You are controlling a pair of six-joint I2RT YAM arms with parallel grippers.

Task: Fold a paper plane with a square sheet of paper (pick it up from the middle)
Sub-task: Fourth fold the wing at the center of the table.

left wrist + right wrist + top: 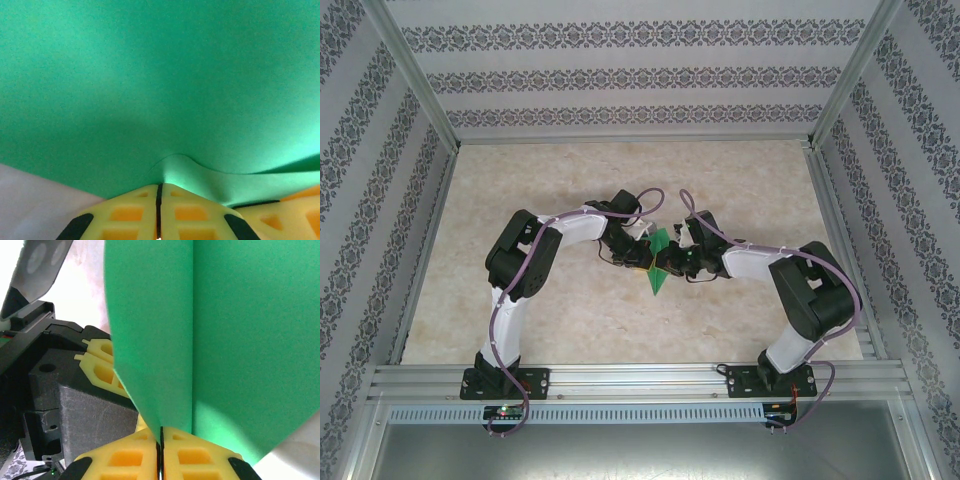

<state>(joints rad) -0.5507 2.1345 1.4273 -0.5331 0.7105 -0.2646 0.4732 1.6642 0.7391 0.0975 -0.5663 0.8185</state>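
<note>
The square sheet of paper (660,264) is bright green and creased into a narrow pointed shape. It is held above the table's middle, with its tip toward the near edge. My left gripper (643,256) is shut on its left side. In the left wrist view the yellow fingertips (172,192) pinch the paper (160,90), which bulges just above them. My right gripper (678,258) is shut on the right side. In the right wrist view its jaws (161,431) clamp the bottom of a vertical fold in the paper (220,340).
The beige table (520,200) is walled by patterned panels with metal posts, and an aluminium rail (640,380) runs along the near edge. The left gripper's black body (65,405) and yellow fingers (102,365) sit close beside the right gripper.
</note>
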